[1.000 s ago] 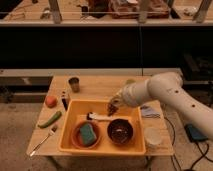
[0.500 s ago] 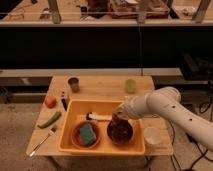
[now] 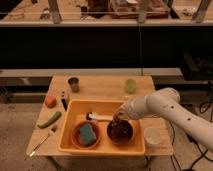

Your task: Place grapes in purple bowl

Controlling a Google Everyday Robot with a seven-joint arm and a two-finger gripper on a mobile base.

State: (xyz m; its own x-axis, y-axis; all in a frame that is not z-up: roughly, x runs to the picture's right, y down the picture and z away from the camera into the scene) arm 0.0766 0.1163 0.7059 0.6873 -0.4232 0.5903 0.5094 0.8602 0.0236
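Note:
The purple bowl [image 3: 120,133] sits in the right half of the yellow tray [image 3: 102,149]. My gripper [image 3: 118,120] hangs at the end of the white arm [image 3: 160,107], which reaches in from the right. It is just above the bowl's back rim, pointing down into the bowl. The grapes do not show apart from the dark gripper tip and the dark bowl, so I cannot tell whether they are held or lying in the bowl.
In the tray are also an orange-brown bowl with a teal sponge [image 3: 86,134] and a white-handled brush [image 3: 101,117]. On the table are a white cup [image 3: 151,136], a metal cup [image 3: 74,83], a green round object [image 3: 130,86], an orange fruit [image 3: 50,101], a green vegetable [image 3: 49,119] and a fork [image 3: 42,141].
The gripper moved from above the tray's back right edge, forward and down, to just over the purple bowl. Nothing else moved.

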